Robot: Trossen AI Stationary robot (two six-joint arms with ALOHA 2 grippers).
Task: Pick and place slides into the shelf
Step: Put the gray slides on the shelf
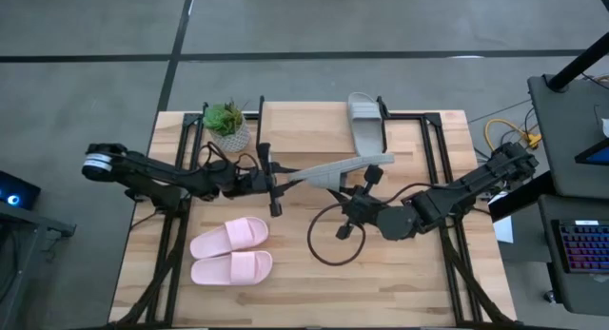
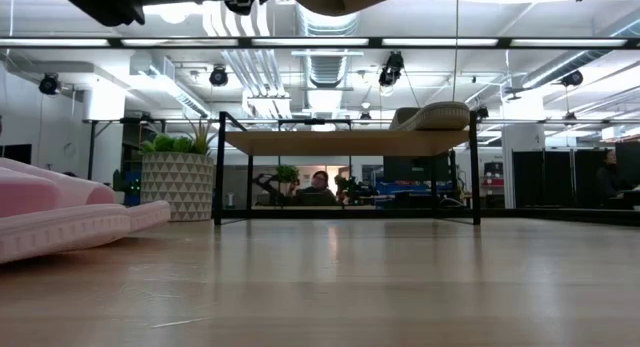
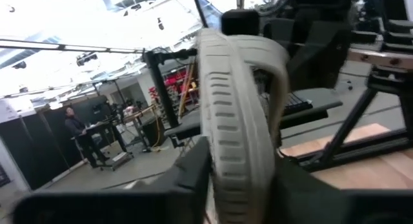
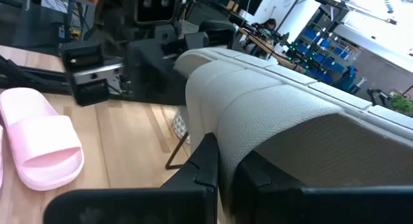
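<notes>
On the shelf [image 1: 314,130] one grey slide [image 1: 364,121] already lies; both the left gripper [image 1: 278,183] and right gripper [image 1: 354,189] clamp the second grey slide [image 1: 338,168] in mid-air; the pink pair [image 1: 231,251] waits near-left.

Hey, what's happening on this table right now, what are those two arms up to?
Both arms hold one grey-beige slide in the air between them, just in front of the shelf. The left gripper grips one end, the right gripper the strap. A second grey-beige slide already lies on the shelf top. The pink pair waits on the table, and a potted plant stands beside the shelf.
</notes>
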